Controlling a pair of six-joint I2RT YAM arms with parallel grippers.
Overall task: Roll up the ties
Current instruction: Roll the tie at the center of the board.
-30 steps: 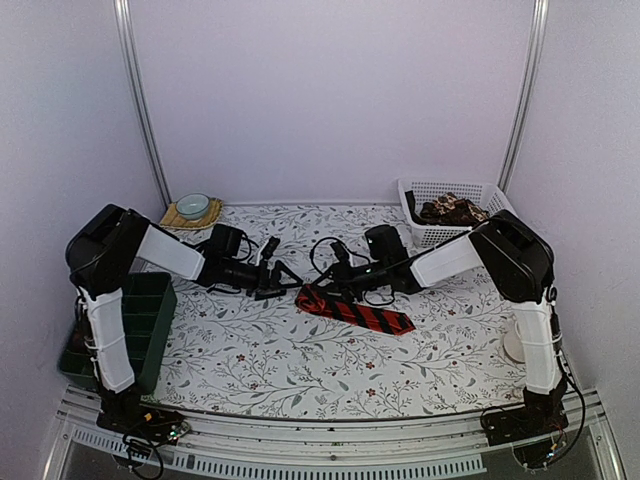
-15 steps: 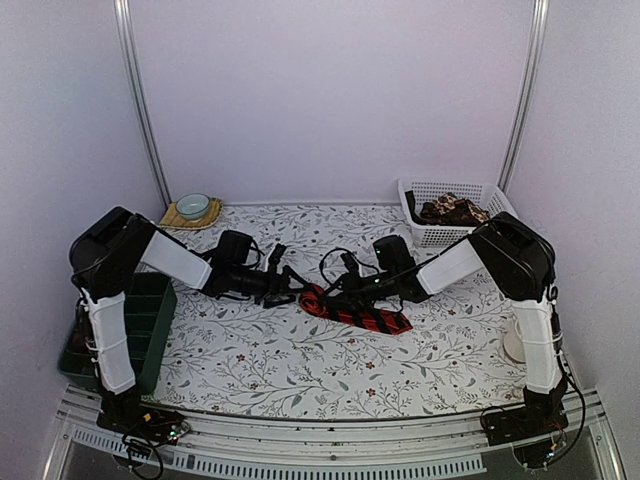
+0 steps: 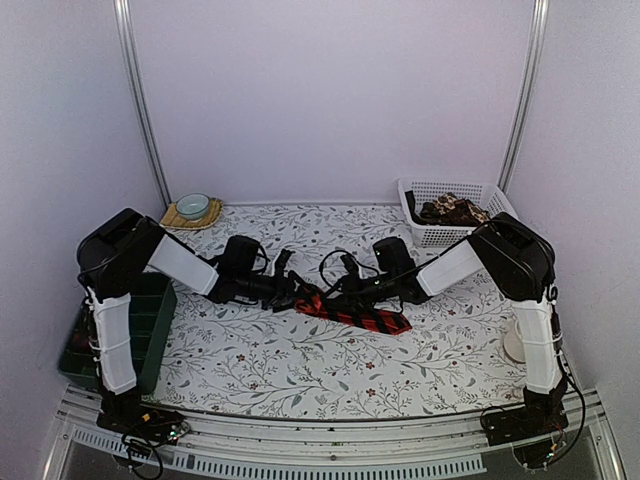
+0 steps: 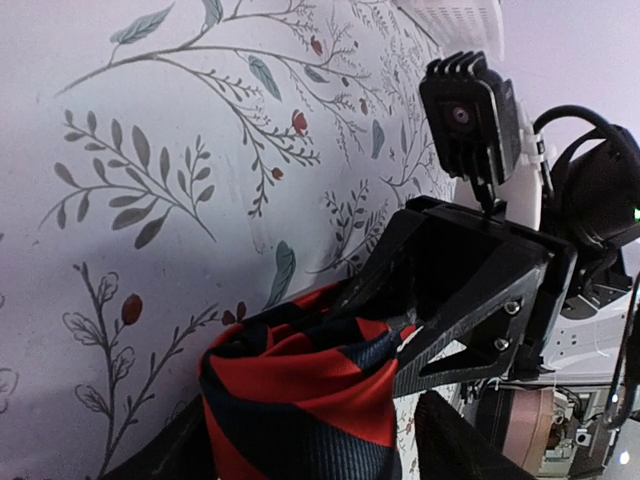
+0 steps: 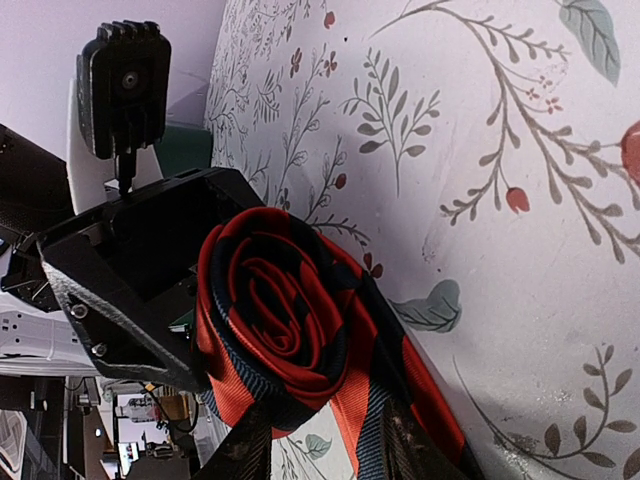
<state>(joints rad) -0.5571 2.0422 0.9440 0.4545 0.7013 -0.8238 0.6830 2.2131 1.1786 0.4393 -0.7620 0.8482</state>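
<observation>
A red tie with black diagonal stripes [image 3: 365,316] lies on the floral table cloth, its left end rolled into a coil [image 3: 312,299]. The coil sits at the bottom centre of the left wrist view [image 4: 300,395] and shows its spiral in the right wrist view [image 5: 285,315]. My left gripper [image 3: 291,293] comes from the left, and its jaws [image 4: 305,445] stand open on either side of the coil, with a thin gap at one finger. My right gripper [image 3: 336,291] faces it from the right and is shut [image 5: 325,445] on the coil's lower edge and the flat strip.
A white basket [image 3: 432,186] at the back right holds brown-patterned ties [image 3: 452,210]. A green bin [image 3: 140,322] stands at the left edge. A bowl [image 3: 193,205] sits on a mat at the back left, and a white disc [image 3: 514,343] lies at the right.
The left gripper has moved inward toward the right one and they now meet at the tie's left end. That end was already rolled into a coil between them.
</observation>
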